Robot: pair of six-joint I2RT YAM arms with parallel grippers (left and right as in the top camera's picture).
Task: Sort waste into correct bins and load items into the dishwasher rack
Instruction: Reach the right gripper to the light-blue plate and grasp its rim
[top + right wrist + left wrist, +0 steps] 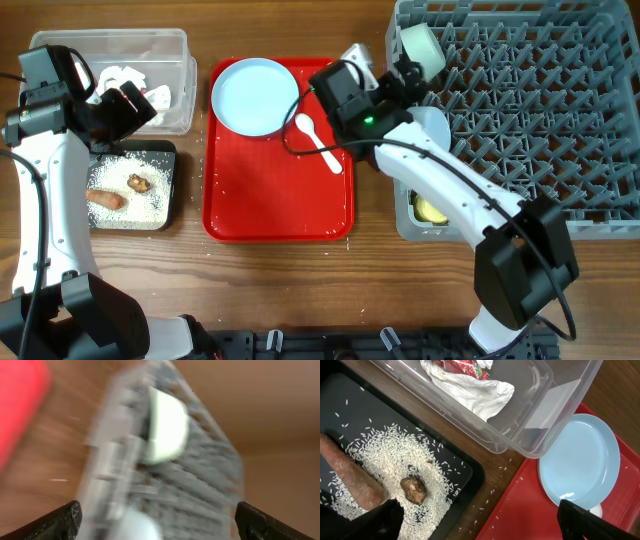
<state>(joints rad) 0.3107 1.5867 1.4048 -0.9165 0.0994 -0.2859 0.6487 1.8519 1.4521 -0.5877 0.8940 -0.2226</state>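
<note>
My left gripper point(128, 104) hangs open and empty over the edge between the clear tub point(60, 45) and the black tray point(166, 150). The tub holds crumpled white paper point(470, 390) and red wrapper scraps point(462, 366). Rice point(395, 455), a carrot piece point(350, 477) and a brown lump point(413, 489) lie on the black tray point(470, 472). My right gripper point(405, 70) is open at the far-left corner of the grey dishwasher rack point(530, 110), just short of a pale bowl point(420, 45) standing tilted in it. In the blurred right wrist view that bowl point(165, 425) lies ahead of the gripper point(157, 520).
The red tray point(270, 200) in the middle carries a pale blue plate point(255, 95) and a white spoon point(320, 140). A pale blue bowl point(432, 125) sits partly under my right arm. The near-left corner of the grey rack holds a yellow item point(432, 210). Rice grains dot the wood point(490, 500).
</note>
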